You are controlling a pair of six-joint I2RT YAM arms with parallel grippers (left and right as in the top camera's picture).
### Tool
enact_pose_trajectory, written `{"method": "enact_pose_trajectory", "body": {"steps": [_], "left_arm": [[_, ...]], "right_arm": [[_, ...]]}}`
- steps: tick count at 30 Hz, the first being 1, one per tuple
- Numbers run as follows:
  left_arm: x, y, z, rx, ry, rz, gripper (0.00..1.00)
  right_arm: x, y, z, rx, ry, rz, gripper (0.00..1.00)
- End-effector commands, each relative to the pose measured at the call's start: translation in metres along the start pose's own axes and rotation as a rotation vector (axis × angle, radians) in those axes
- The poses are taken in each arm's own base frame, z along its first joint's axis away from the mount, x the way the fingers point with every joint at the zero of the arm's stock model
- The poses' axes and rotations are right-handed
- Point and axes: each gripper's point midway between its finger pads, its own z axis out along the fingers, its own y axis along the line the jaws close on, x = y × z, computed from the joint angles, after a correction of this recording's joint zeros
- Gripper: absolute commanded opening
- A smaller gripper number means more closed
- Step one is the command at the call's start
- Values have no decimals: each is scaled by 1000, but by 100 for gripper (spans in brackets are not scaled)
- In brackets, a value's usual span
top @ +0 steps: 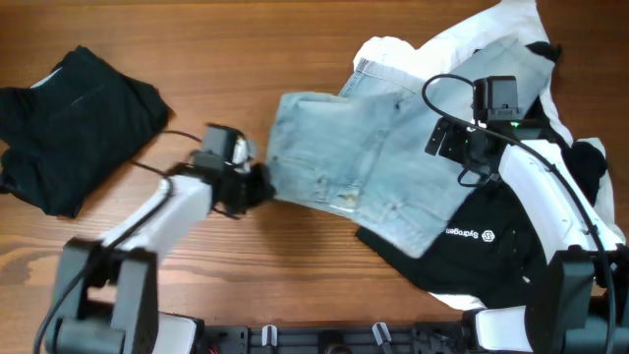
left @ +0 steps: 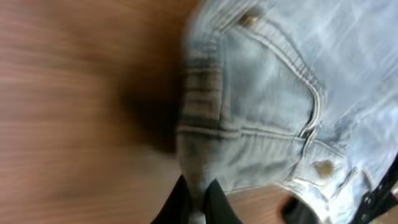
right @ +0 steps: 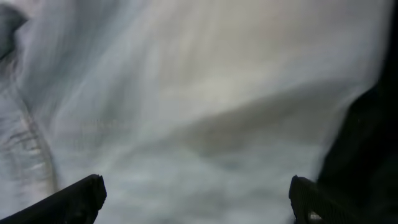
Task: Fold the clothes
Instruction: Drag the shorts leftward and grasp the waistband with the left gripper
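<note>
1. Overhead view, far left: a dark garment lies in a folded bundle on the desk, well apart from the other clothes.
2. More to the right, the left pincer sits at the left edge of the denim garment. In the left wrist view, its two fingers are pressed together with the denim edge between them, so it is gripping the denim. The place is near a pocket seam and a metal rivet.
3. The denim garment lies in the middle of the desk, spread mostly flat. Its right part rests on top of the other clothes there.
4. I judge that the denim is thick, rather stiff and heavier than a shirt. It should keep a fold well and should not slip out of the fingers. The best places to hold are the thick seams, the hem or a corner. Dragging it could also pull the clothes under it.
5. The right pincer hangs over the right part of the denim. In the right wrist view, its fingers stand wide apart and hold nothing. This picture is blurred, so I cannot tell if they touch the cloth.
6. Far right, a white garment and a black garment with white print lie crumpled and are not yet folded.
</note>
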Motion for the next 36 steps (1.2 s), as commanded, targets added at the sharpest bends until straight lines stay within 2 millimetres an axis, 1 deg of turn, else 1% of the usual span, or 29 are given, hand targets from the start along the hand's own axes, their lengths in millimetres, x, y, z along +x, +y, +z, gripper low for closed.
{"method": "enact_pose_trajectory", "body": {"steps": [1, 3, 4, 5, 6, 7, 8, 9, 10, 11, 12, 13, 15, 16, 17, 18, 20, 22, 26, 28, 29, 30, 31, 32, 34, 36], "left_arm": [[-123, 27, -158, -229, -503, 26, 4], [-163, 39, -230, -216, -700, -49, 4], [-176, 53, -251, -221, -772, -81, 4], [-183, 67, -261, -236, -807, -111, 4], [-187, 83, -266, -251, -819, -150, 4], [-188, 95, -266, -264, -815, -176, 6], [-188, 105, -262, -272, -798, -200, 30], [-186, 107, -251, -246, -752, -208, 63], [-183, 104, -241, -213, -709, -206, 83], [-178, 96, -228, -163, -651, -199, 99], [-170, 86, -213, -112, -583, -192, 100], [-164, 78, -204, -84, -538, -186, 100], [-148, 63, -184, -67, -444, -171, 100], [-135, 54, -173, -71, -386, -158, 100], [-126, 46, -166, -73, -347, -143, 100], [-118, 37, -157, -78, -310, -121, 100], [-107, 29, -141, -120, -277, -71, 100], [-94, 32, -123, -212, -251, -27, 100], [-61, 36, -86, -261, -144, 20, 100], [-51, 40, -76, -271, -111, 24, 100], [-44, 44, -69, -280, -88, 24, 100], [-36, 51, -61, -292, -59, 14, 100], [-35, 52, -60, -295, -52, 11, 100], [-35, 53, -59, -295, -50, 10, 100], [-35, 54, -57, -299, -44, 8, 100], [-34, 55, -56, -302, -38, 6, 100]], "right_arm": [[-8, -13, -7, 67, -47, 12, 100], [-9, -13, -7, 66, -49, 11, 100], [-8, -13, -6, 67, -48, 11, 100], [-8, -13, -6, 67, -47, 10, 100], [-7, -13, -6, 69, -44, 10, 100], [-7, -14, -6, 71, -41, 10, 100], [-6, -14, -6, 75, -40, 10, 99], [-6, -14, -6, 74, -40, 10, 100], [-6, -14, -6, 74, -40, 9, 98], [-6, -13, -6, 69, -40, 5, 90], [-8, -12, -6, 60, -43, 1, 70], [-10, -8, -6, 43, -49, -19, 57], [-19, 13, -7, -64, -80, -109, 41], [-25, 31, -9, -158, -105, -187, 34], [-28, 43, -11, -216, -124, -237, 28], [-32, 51, -12, -256, -143, -272, 26], [-37, 56, -4, -271, -158, -295, 25], [-35, 66, 11, -318, -137, -328, 24], [-22, 95, 43, -498, -69, -393, 24], [-20, 107, 52, -568, -67, -408, 23], [-25, 115, 60, -601, -88, -408, 24], [-32, 116, 80, -580, -121, -407, 27], [-32, 105, 96, -505, -109, -372, 27], [-30, 96, 105, -459, -99, -365, 27], [-28, 61, 130, -291, -69, -333, 27], [-30, 29, 141, -179, -51, -292, 28]]}}
